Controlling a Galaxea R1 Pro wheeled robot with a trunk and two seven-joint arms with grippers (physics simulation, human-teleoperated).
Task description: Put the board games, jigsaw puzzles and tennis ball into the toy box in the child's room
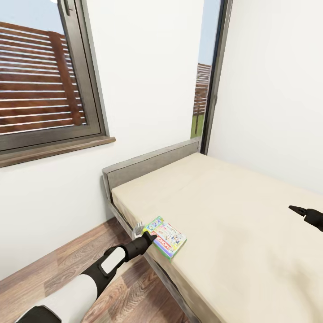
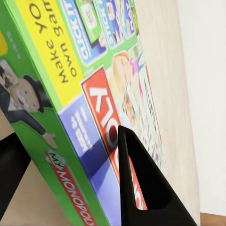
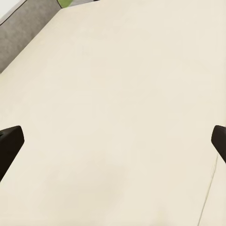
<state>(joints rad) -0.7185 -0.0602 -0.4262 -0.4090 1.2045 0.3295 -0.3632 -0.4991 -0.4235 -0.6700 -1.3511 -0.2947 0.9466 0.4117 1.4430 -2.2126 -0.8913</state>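
A flat board game box [image 1: 168,237] with a green rim and a red MONOPOLY band lies at the near edge of the beige bed [image 1: 233,197], close to the headboard. My left gripper [image 1: 146,233] reaches it from the floor side and is shut on its edge. In the left wrist view one black finger [image 2: 141,188] rests on the printed top of the box [image 2: 94,70] and the other finger [image 2: 12,174] sits under its green side. My right gripper [image 1: 305,213] hovers open over the mattress further right, its fingertips [image 3: 9,141] wide apart with nothing between them.
A grey headboard [image 1: 148,163] stands against the white wall lower down and to the right of a dark-framed window [image 1: 45,76]. A narrow window strip [image 1: 208,76] fills the corner. Wood-plank floor [image 1: 58,264] runs along the bed's near side, and the mattress [image 3: 113,94] is bare.
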